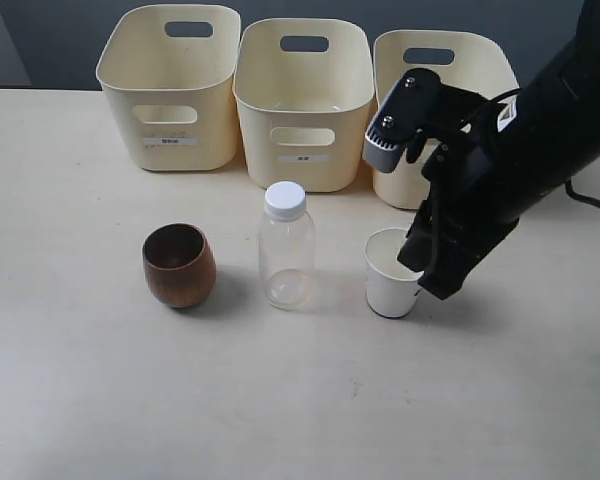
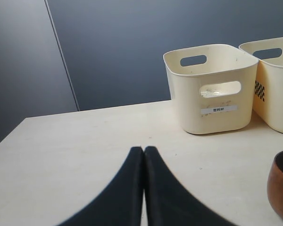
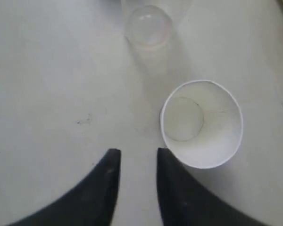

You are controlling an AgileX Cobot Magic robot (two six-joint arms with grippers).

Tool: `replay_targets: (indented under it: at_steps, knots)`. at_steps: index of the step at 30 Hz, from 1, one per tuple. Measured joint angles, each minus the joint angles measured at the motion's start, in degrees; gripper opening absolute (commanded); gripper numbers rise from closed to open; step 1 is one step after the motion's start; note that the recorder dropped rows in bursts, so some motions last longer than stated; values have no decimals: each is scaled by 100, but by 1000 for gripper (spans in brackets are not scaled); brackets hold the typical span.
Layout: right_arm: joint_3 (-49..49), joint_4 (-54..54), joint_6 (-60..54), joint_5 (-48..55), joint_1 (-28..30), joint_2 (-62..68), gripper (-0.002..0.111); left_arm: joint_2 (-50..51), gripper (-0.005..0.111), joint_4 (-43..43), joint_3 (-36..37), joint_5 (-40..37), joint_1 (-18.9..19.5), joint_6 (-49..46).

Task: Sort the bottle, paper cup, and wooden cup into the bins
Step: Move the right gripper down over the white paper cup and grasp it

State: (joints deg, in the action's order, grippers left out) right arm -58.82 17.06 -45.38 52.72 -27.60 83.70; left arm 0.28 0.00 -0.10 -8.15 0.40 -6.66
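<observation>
On the pale table [image 1: 280, 410], nearest the exterior camera, three things are standing upright in a row, apart from one another. The wooden cup [image 1: 179, 265] is sitting on the left, the bottle [image 1: 286, 255] in the middle with its white cap on, and the paper cup [image 1: 390, 288] on the right. The right gripper [image 1: 435, 280] is hanging just beside the paper cup, on its right. Its fingers [image 3: 179, 197] are standing apart with bare table showing through the gap — the cup is sitting outside that gap; whether or not its rim is touching one finger, I cannot tell. The left gripper [image 2: 144, 150], showing only in its own wrist view, is hovering over the table with its fingers pressed together and gripping nothing, the wooden cup peeking in at the frame's edge. Farther back, three bins are lining up side by side — the left bin [image 1: 170, 95], the middle bin [image 1: 302, 105] and the right bin [image 1: 465, 62], this last one partly hiding behind the black arm.
</observation>
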Motion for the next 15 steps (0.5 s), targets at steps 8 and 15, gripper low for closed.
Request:
replay_targets:
  at_steps: [8, 15]
  knots:
    - [0, 174, 45, -451, 0, 178, 65, 0, 0, 0, 0, 0, 0, 0]
    - [0, 89, 45, -692, 0, 326, 65, 0, 0, 0, 0, 0, 0, 0]
